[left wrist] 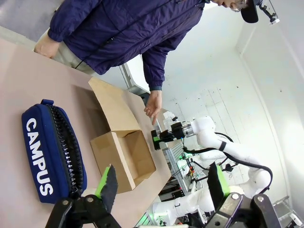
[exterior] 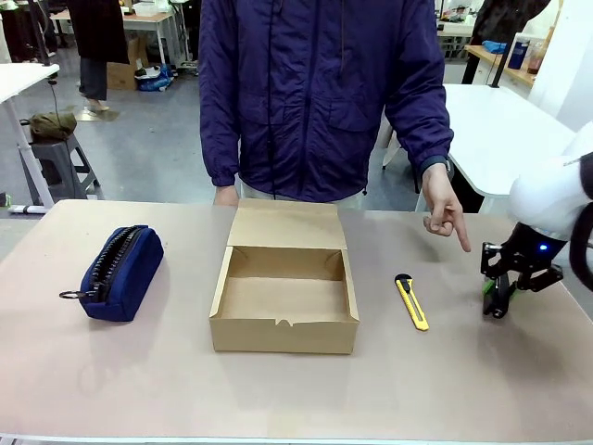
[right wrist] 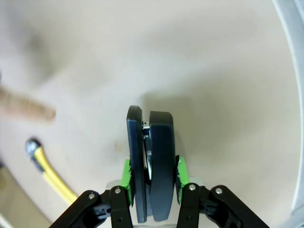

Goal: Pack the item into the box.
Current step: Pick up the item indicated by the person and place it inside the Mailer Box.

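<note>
Your right pincer (exterior: pixel 497 297) stands at the right end of the counter (exterior: pixel 278 399), its jaws closed on the item (right wrist: pixel 153 156), the small black two-armed piece. In the right wrist view the item sits upright between the green pads (right wrist: pixel 126 175). Its two long arms run side by side away from the camera, and its far end is on or just above the counter; you cannot tell which. A sliver of metal shows in the slot between the arms.

The box (exterior: pixel 284 334) lies open at mid-counter, well apart from the item, with its lid flap folded back toward the person. Between the box and the pincer lies the yellow-and-black utility knife (exterior: pixel 412 302), just beside the box's right wall but not touching it. The person's hand (exterior: pixel 445 215) points one finger down at the counter near your right pincer.

Your left pincer (left wrist: pixel 161 183) points nearly level with its jaws spread wide and nothing between them; the navy zippered pouch (left wrist: pixel 47 156) lies at the counter's left end.

From the front, the item is lost against the black fingers, so you cannot make out its shape there. In the right wrist view its near end shows between the fingers just above the bottom edge, the knife (right wrist: pixel 50 175) runs down to the pincer's left finger, and the pointing finger (right wrist: pixel 28 107) is only a blur.
</note>
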Robot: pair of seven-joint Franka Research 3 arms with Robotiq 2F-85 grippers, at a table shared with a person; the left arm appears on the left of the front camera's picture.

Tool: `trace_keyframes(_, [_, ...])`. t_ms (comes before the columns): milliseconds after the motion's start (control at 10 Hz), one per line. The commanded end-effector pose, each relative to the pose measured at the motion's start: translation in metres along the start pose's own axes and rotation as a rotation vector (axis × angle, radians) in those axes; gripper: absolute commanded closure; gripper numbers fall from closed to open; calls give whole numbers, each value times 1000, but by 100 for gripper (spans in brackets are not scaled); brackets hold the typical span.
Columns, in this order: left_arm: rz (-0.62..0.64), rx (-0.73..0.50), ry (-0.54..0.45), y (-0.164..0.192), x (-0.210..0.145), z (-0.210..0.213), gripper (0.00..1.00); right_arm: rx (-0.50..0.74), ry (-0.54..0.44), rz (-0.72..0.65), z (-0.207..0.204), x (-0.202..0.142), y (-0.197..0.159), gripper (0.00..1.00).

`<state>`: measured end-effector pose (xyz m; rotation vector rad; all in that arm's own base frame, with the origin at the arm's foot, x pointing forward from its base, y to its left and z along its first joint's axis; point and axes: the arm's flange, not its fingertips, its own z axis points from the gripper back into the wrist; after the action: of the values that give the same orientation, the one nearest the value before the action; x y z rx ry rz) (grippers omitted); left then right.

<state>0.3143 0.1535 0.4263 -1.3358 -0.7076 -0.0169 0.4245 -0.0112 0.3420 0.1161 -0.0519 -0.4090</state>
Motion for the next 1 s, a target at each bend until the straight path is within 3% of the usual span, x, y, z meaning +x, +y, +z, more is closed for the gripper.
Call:
trace_keyframes(0, [-23,-21,-14,-1,0,-1,0,115,63,179,52,-49,-7,100])
trace_keyframes(300, [-23,-21,-14,-1,0,-1,0,149,-45,499,102,-111,32,100])
trace_keyframes(400, [-23,-21,-14,-1,0,-1,0,223,-65,738,109,-123,59,100])
trace_keyframes(700, [-23,-21,-14,-1,0,-1,0,333,-97,1294,107,-127,147,100])
trace_keyframes(900, [-23,-21,-14,-1,0,-1,0,295,-169,1537,100,-131,206,100])
